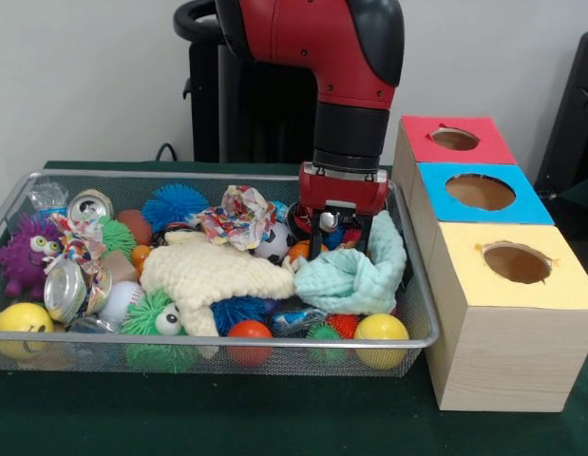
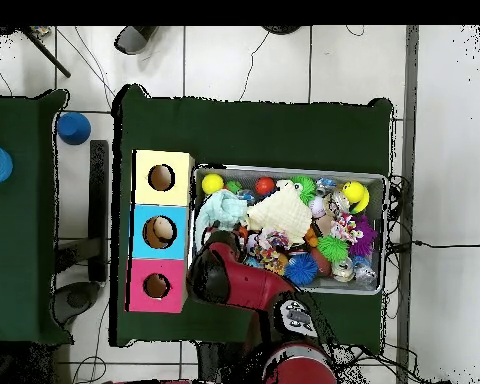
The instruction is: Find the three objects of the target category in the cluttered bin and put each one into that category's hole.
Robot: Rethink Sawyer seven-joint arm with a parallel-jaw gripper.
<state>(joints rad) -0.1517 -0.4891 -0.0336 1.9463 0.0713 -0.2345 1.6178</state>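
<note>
The wire-mesh bin [image 1: 275,342] is full of mixed toys; it also shows in the overhead view [image 2: 284,170]. My gripper [image 1: 343,245] is lowered into the bin's right part, its black fingers [image 1: 316,242] apart among small balls, just behind a mint-green cloth [image 1: 355,277]. It holds nothing that I can see. No furry plush animal shows in the bin; the cloths and clutter may cover them. In the overhead view my arm [image 2: 234,280] hides the gripper. Three wooden boxes with round holes stand beside the bin: red [image 1: 455,140], blue [image 1: 481,193], yellow [image 1: 517,263].
A cream waffle cloth [image 1: 218,275] lies across the bin's middle. Around it are spiky balls [image 1: 175,204], a purple googly-eyed ball [image 1: 28,256], crushed cans [image 1: 66,290], crumpled patterned paper [image 1: 238,218], yellow balls [image 1: 381,328] and a soccer ball [image 1: 273,245].
</note>
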